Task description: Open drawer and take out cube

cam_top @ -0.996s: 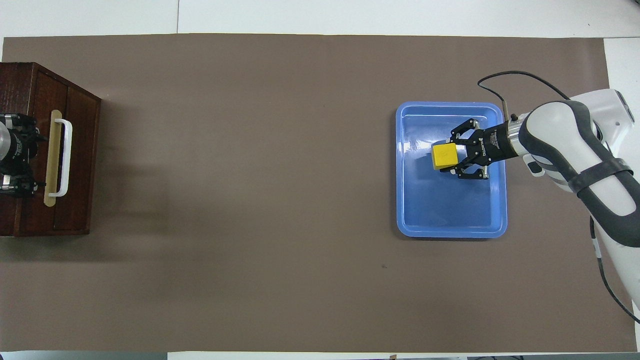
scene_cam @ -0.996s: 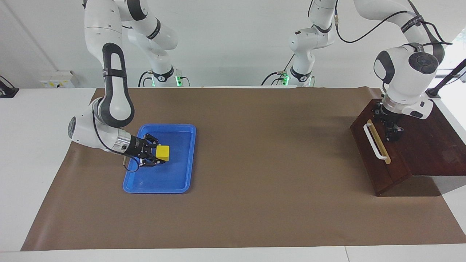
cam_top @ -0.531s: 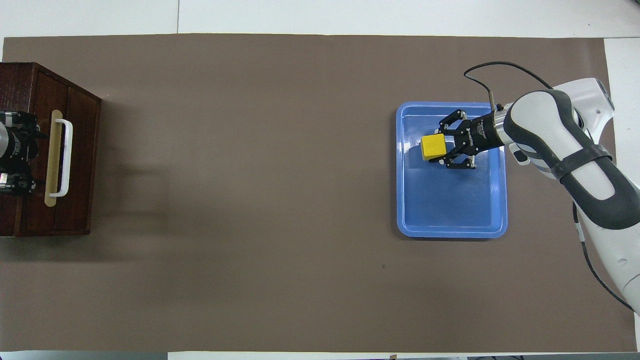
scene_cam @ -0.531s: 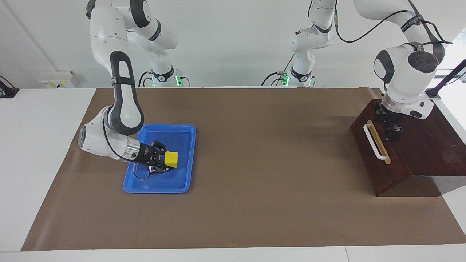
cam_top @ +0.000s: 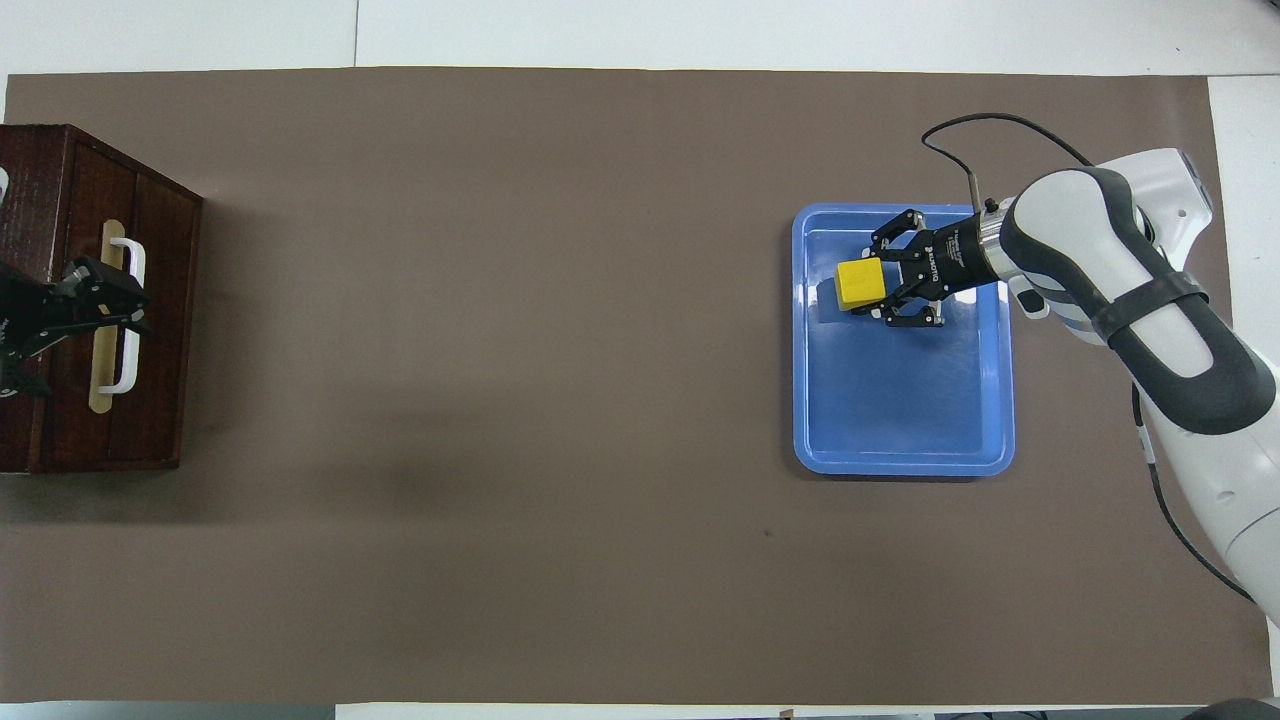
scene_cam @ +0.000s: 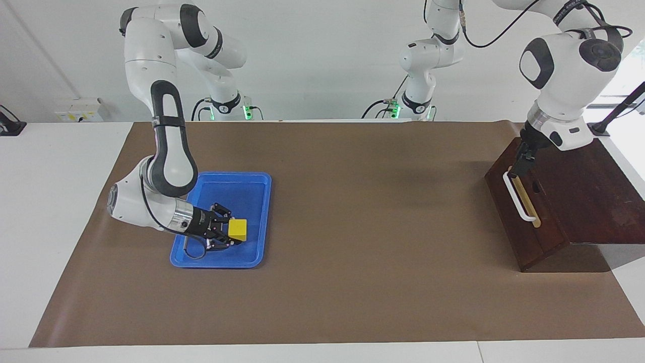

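Note:
The dark wooden drawer (scene_cam: 534,227) sits shut in its box at the left arm's end of the table, white bar handle (scene_cam: 521,204) facing the table's middle. My left gripper (scene_cam: 519,167) hangs nearly straight down and open at the upper end of that handle (cam_top: 130,345), nothing in it; whether it touches is unclear. From overhead the left gripper (cam_top: 112,300) lies across the handle. The yellow cube (scene_cam: 238,229) is held low over the blue tray (scene_cam: 221,263), my right gripper (scene_cam: 230,233) shut on it. Overhead, the cube (cam_top: 860,284) and right gripper (cam_top: 882,290) are over the tray's (cam_top: 900,465) part farther from the robots.
A brown mat (scene_cam: 352,252) covers the table between the tray and the drawer box (scene_cam: 599,196). White table surface borders the mat. A black cable (cam_top: 990,130) loops from the right wrist.
The right gripper carried the cube across the tray, away from the robots, and lower. The left arm rose and twisted, bringing its gripper from over the box top to the handle.

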